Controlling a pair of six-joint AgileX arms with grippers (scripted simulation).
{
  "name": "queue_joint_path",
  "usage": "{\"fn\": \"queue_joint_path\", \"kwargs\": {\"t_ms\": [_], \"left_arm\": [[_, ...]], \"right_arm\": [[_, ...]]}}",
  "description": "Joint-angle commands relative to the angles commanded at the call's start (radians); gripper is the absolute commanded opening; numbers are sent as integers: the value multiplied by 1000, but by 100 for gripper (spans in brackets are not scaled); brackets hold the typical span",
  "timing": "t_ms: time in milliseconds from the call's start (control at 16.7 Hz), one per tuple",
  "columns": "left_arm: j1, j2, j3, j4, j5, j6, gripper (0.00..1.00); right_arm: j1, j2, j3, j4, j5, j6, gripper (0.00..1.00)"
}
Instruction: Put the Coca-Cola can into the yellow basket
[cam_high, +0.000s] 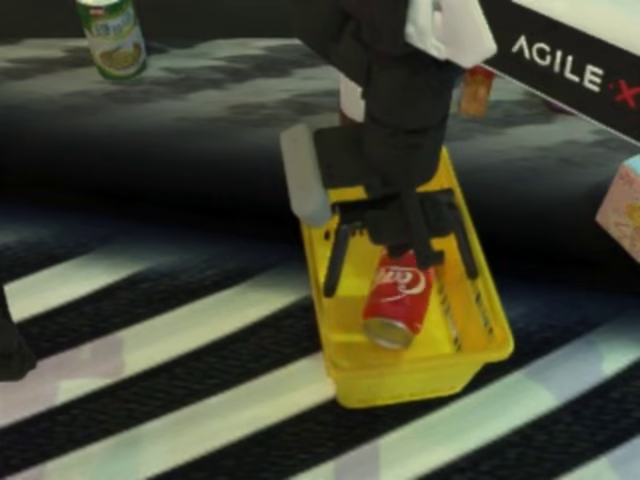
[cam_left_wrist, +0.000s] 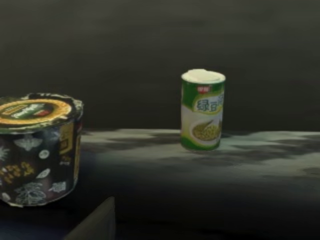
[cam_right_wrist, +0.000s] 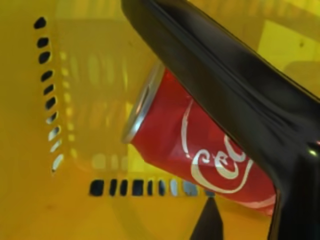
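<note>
Striped table (cam_high: 150, 340) bears yellow basket (cam_high: 420, 375), green can (cam_high: 112, 38).

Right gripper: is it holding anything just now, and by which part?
The right gripper holds the Coca-Cola can by its bottom end, silver top pointing away, tilted inside the yellow basket. The left gripper is partly in view.

White Coca-Cola script on red can (cam_high: 398, 292), "AGILE X" on black arm panel (cam_high: 570, 62)

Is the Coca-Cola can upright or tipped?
Tipped: the Coca-Cola can lies slanted inside the yellow basket, silver top sideways, at the right gripper.
</note>
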Motion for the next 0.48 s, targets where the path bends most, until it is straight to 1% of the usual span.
{"fn": "queue_joint_path", "kwargs": {"t_ms": [120,360,480], "left_arm": [[0,0,0,0,0,0,100],[0,0,0,0,0,0,100],[0,0,0,0,0,0,100]], "right_arm": [[-7,0,38,-39,0,-8,0],[-24,-10,155,-169,0,-32,0],[-28,-15,175,-189,0,-37,0]]}}
